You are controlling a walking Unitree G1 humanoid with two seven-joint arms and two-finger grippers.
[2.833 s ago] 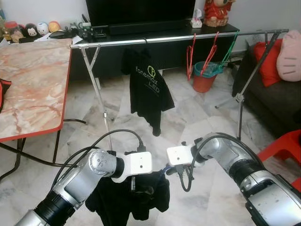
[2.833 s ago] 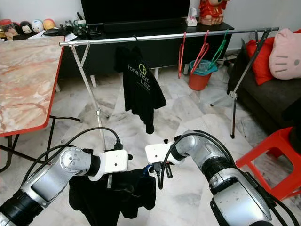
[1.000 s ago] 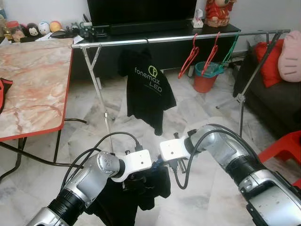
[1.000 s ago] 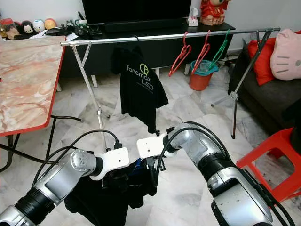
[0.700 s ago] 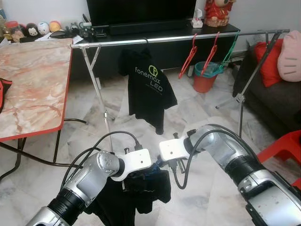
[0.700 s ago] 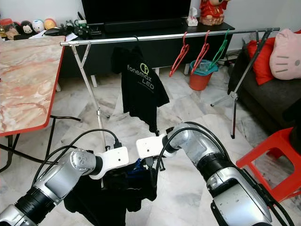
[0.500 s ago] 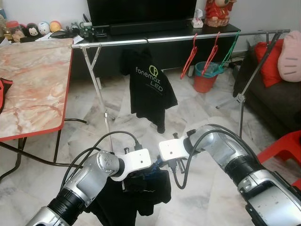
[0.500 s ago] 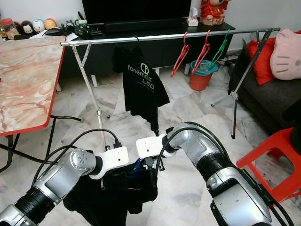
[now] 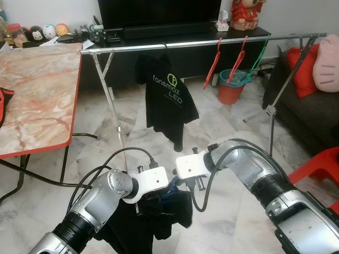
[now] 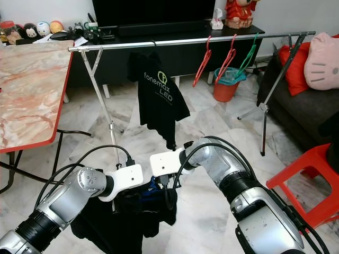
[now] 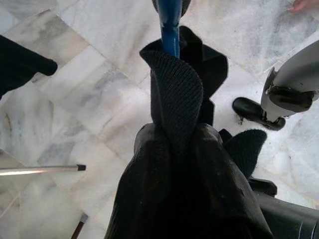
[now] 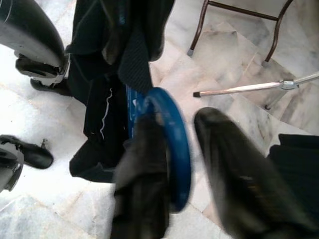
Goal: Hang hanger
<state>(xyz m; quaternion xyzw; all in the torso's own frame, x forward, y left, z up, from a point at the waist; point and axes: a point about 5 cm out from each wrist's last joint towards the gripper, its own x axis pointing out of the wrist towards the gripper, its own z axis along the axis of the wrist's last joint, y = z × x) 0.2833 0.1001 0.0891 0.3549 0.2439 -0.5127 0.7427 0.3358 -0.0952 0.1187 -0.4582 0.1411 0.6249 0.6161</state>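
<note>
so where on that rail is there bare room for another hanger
The rail is bare between the hung black shirt and the red hangers, and between its left end and the shirt. It is crowded on the right, where red and green hangers bunch together.

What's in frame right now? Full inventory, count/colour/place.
Clothes rail: 1, silver, across the room ahead.
Black T-shirt: 1, hanging on the rail.
Empty hangers: 3, two red and one green, on the rail's right part.
Table: 1, marble-pattern top with red edge, left.
TV: 1, black, on a dark cabinet behind the rail.
Bucket: 1, red, floor beyond the rail.
Cushions: red and pink, on the dark sofa, right.
Red chair: 1, lower right.
Blue hanger: 1, between the grippers.
Black garment: 1, draped on the blue hanger.
Left gripper: pinching the garment.
Right gripper: fingers straddle the hanger's hook.
</note>
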